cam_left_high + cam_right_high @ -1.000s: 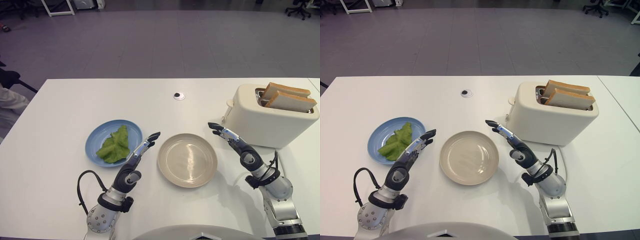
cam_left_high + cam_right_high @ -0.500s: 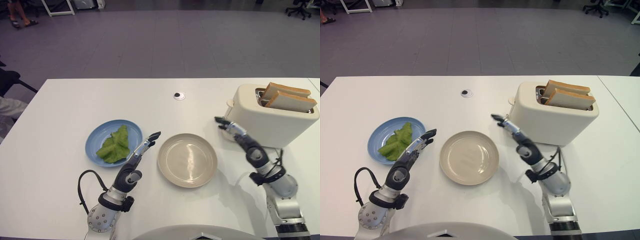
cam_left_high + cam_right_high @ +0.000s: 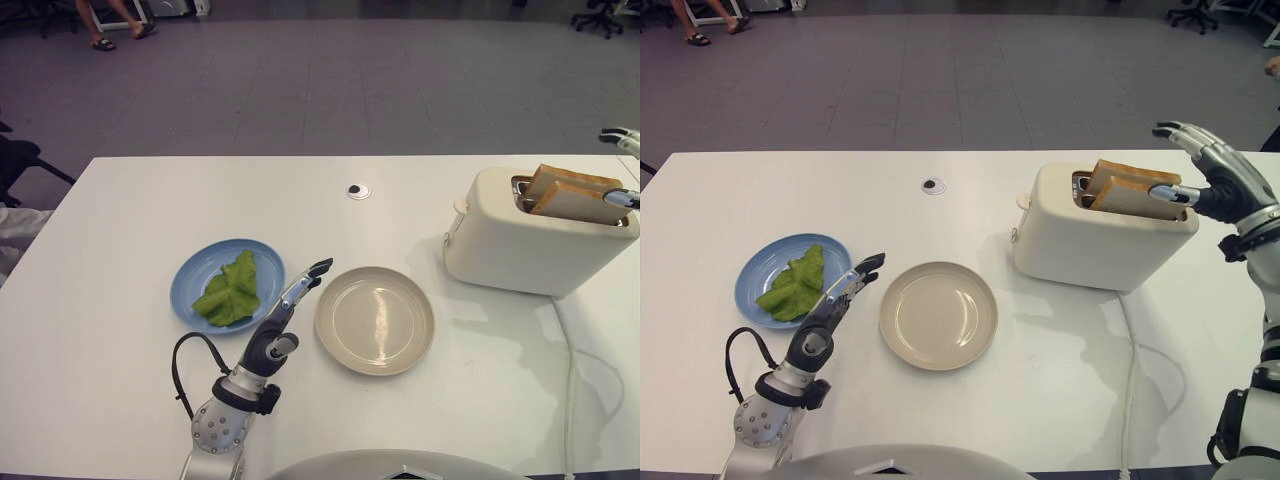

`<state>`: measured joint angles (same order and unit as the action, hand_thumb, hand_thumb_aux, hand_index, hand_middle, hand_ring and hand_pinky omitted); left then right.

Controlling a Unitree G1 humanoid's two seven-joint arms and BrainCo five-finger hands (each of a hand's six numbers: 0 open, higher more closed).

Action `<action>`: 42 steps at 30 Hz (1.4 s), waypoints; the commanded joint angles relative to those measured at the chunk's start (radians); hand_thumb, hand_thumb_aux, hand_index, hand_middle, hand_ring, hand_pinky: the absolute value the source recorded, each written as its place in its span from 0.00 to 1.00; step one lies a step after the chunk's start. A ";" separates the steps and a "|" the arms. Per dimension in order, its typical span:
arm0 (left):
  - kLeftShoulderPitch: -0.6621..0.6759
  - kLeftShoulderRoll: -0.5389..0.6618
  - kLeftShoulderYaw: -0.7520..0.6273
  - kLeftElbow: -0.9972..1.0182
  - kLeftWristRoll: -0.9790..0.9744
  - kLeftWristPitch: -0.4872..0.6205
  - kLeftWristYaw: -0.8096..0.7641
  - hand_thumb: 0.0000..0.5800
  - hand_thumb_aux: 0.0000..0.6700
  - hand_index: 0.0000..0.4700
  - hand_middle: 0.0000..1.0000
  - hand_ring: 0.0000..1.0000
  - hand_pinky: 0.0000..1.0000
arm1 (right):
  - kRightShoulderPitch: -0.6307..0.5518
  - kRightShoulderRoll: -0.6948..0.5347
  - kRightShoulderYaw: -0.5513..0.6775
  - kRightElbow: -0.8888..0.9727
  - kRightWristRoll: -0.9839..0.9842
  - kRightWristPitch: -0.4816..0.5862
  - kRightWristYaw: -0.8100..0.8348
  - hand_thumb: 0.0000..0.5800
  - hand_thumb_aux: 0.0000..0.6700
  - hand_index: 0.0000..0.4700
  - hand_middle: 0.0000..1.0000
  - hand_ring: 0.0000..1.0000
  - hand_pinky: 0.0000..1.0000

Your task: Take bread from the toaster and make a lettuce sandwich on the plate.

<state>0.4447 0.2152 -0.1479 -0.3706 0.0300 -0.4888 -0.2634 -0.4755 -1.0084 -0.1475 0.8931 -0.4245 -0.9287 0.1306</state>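
A cream toaster (image 3: 1095,240) stands at the right of the white table with two bread slices (image 3: 1130,190) sticking up from its slots. My right hand (image 3: 1215,180) is raised just right of the slices, fingers spread open, one fingertip near the front slice's end. An empty beige plate (image 3: 938,315) lies in the middle. Left of it, a blue plate (image 3: 755,275) holds a lettuce leaf (image 3: 795,285). My left hand (image 3: 830,310) hovers between the two plates, fingers straight and open, holding nothing.
A small dark round grommet (image 3: 932,185) sits in the table's far middle. The toaster's white cord (image 3: 1127,360) runs down the table's right side toward the front edge. Bare tabletop (image 3: 1040,400) lies in front of the beige plate.
My right hand has risen from beside the beige plate up and to the right, past the toaster's front, to beside the bread slices. My left hand has edged slightly forward.
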 commanded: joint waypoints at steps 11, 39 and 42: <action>-0.011 0.002 -0.014 0.020 0.009 0.016 -0.003 0.00 0.00 0.00 0.00 0.00 0.00 | -0.096 -0.022 0.192 0.169 -0.112 -0.107 -0.196 1.00 1.00 1.00 0.00 0.00 0.00; -0.063 -0.003 -0.008 0.059 -0.003 0.017 0.006 0.00 0.00 0.00 0.00 0.00 0.00 | 0.292 0.442 0.273 -1.046 0.264 0.295 0.342 1.00 1.00 1.00 0.00 0.00 0.00; -0.066 -0.006 -0.012 0.061 0.001 0.017 0.006 0.00 0.00 0.00 0.00 0.00 0.00 | 0.280 0.498 0.348 -0.939 -0.041 0.238 0.208 1.00 1.00 1.00 0.00 0.00 0.00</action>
<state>0.3834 0.2110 -0.1497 -0.3237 0.0262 -0.4811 -0.2557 -0.1942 -0.5477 0.1465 -0.1229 -0.2926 -0.6597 0.4144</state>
